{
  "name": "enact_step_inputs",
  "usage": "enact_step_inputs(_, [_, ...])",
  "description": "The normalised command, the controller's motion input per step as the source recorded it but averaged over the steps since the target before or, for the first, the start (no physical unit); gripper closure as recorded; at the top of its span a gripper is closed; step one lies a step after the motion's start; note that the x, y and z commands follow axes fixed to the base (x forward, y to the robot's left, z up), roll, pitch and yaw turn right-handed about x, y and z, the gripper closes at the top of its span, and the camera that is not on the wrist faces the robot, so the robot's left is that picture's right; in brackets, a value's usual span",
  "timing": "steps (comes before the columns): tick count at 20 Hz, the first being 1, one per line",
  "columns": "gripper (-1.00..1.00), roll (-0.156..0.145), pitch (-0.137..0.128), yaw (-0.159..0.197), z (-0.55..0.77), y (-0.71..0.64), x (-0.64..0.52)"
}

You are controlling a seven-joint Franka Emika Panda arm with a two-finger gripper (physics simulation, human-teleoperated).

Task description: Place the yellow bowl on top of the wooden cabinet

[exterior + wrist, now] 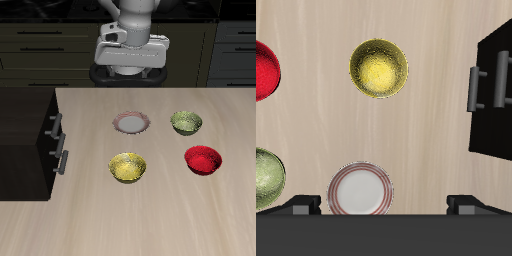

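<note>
Exterior view. The robot arm (135, 25) stands at the back of the light wood bench (160, 215), with the jaws (128, 68) raised above the bench's back edge, over no dish. Whether the jaws are parted or closed cannot be told here. Four dishes rest on the bench: a white plate with a pink rim (131, 123); an olive-green bowl (186, 122) at 3 o'clock from the plate; the yellow bowl (128, 167) at 6 o'clock from the plate, nearer the front edge; and a red bowl (204, 159) at 3 o'clock from the yellow bowl. The wooden cabinet (28, 135), almost black with silver bar handles (58, 140), stands at 9 o'clock from the yellow bowl, apart from it.

Wrist view. The yellow bowl (379, 68) sits upright on the bench, untouched. The two dark fingertips (301, 206) show wide apart and hold nothing: the jaws are released. The plate (361, 189) lies between them. The cabinet's (496, 95) handles face the yellow bowl.
</note>
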Motion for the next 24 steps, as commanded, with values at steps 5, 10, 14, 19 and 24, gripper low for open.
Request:
enact_step_inputs(5, [-1.00,-0.023,0.007,0.011,-0.04,-0.03,0.16])
enact_step_inputs(10, [-1.00,-0.018,0.021,-0.004,-0.08,-0.04,0.20])
enact_step_inputs(14, [-1.00,0.001,0.019,0.021,-0.07,0.07,0.17])
enact_step_inputs(19, [-1.00,0.001,0.013,-0.002,0.01,0.05,0.07])
enact_step_inputs(24, [-1.00,0.012,-0.004,0.005,0.04,0.12,0.09])
